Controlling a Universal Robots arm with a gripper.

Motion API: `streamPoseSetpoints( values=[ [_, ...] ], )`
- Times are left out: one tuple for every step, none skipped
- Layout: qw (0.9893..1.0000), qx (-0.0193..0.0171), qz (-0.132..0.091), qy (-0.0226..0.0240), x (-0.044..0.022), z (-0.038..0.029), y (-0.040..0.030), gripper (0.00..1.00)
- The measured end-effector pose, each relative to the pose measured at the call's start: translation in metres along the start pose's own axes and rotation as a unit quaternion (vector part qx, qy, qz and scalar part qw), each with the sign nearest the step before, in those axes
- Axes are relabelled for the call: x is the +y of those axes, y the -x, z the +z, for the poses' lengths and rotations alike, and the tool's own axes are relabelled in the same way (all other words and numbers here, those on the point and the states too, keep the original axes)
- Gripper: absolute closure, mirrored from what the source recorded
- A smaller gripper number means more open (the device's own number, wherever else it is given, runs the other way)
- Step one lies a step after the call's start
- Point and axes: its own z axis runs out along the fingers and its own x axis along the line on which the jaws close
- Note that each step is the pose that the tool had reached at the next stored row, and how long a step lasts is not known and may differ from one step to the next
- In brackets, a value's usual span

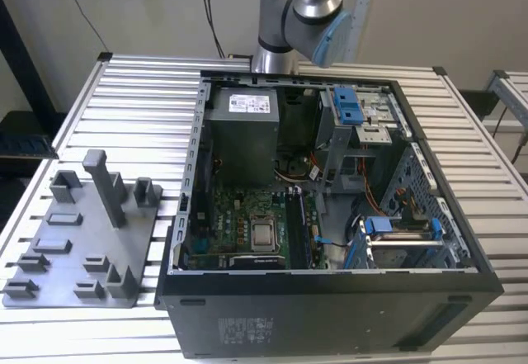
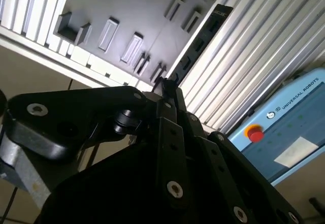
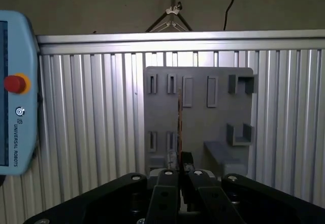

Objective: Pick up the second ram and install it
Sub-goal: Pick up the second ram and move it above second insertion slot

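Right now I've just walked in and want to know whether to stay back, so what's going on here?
The robot arm is handling a memory stick. Its gripper has the jaws closed on the second ram, which is lifted clear of the grey holder tray. In the first wrist view the stick is seen edge-on against that tray. The open computer case sits beside the tray on the slatted table, and the stick is not yet in it.
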Motion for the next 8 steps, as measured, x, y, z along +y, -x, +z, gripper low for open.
streamPoseSetpoints(
  values=[
    [1.0000,0.0001,0.000,0.0001,-0.0029,-0.0001,0.0001,0.86],
    [1.0000,0.0002,0.000,0.0002,-0.0059,-0.0001,0.0002,0.86],
    [1.0000,0.0002,0.000,0.0002,-0.0093,0.0000,0.0003,0.86],
    [1.0000,0.0002,0.000,0.0003,-0.0126,-0.0001,0.0005,0.86],
    [1.0000,0.0002,0.000,0.0003,-0.0159,0.0000,0.0006,0.86],
    [1.0000,0.0003,0.000,0.0005,-0.0195,0.0000,0.0007,0.86],
    [1.0000,0.0003,0.000,0.0006,-0.0234,0.0000,0.0008,0.86],
    [1.0000,0.0004,0.000,0.0008,-0.0276,-0.0001,0.0010,0.86]
  ],
)
